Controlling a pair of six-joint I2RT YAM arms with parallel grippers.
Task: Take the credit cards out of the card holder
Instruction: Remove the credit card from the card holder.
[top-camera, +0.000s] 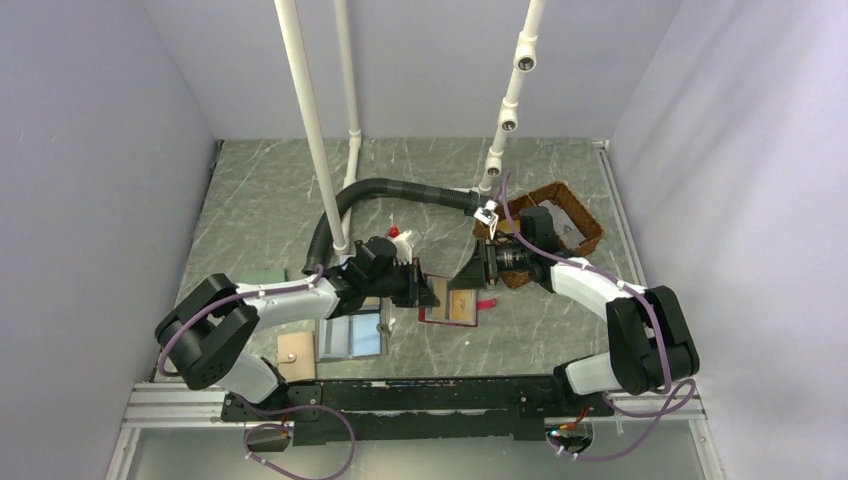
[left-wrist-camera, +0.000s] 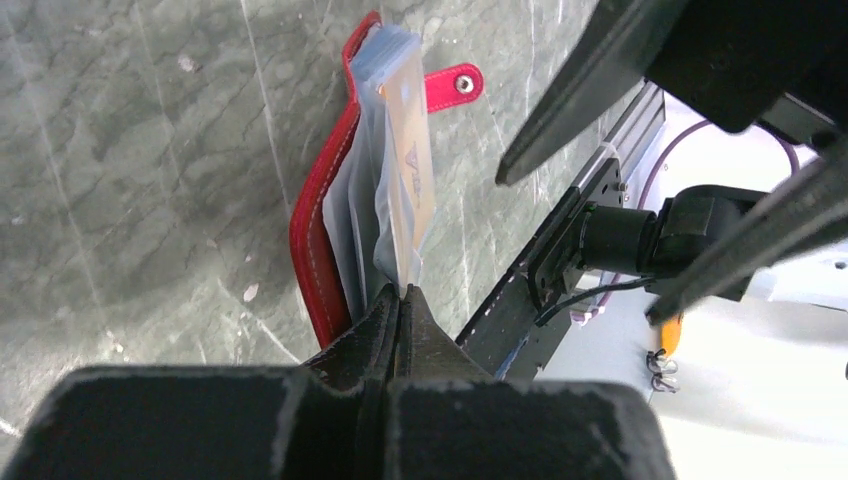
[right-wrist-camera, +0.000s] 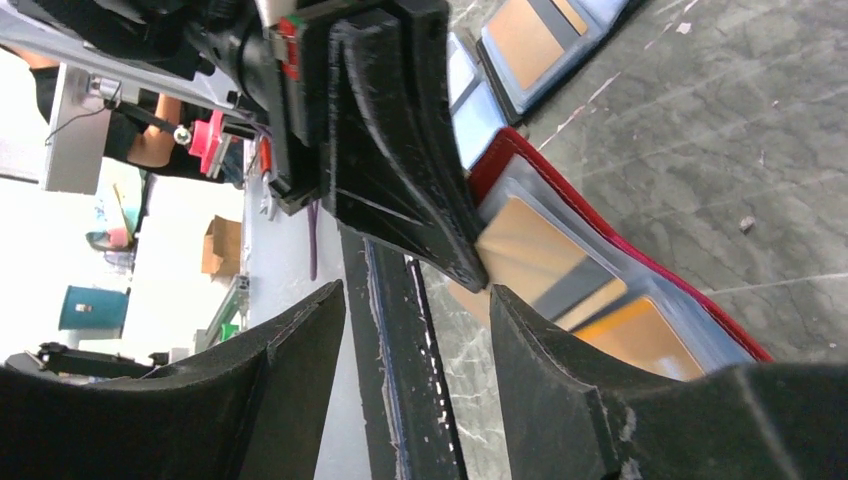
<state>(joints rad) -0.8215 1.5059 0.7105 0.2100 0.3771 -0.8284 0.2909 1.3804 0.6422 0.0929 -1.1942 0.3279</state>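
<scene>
Card holder (top-camera: 452, 306), red, lying open on the marbled worktop (top-camera: 260, 200) between the two grippers.
Left gripper (left-wrist-camera: 400, 298) is clenched on the edge of a clear inner sleeve that stands up from the red cover. A tan-orange credit card (left-wrist-camera: 412, 165) sits inside that sleeve. Right gripper (right-wrist-camera: 412, 295) is spread and grasps nothing, just beside the holder.

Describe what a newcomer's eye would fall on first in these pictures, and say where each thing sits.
The small red bifold card holder lies open at the middle of the grey marbled table, with tan-orange cards showing in its clear sleeves. The left gripper is pinched shut on a sleeve edge, and the right gripper hangs open close by. A brown woven basket sits at the far right.
</scene>
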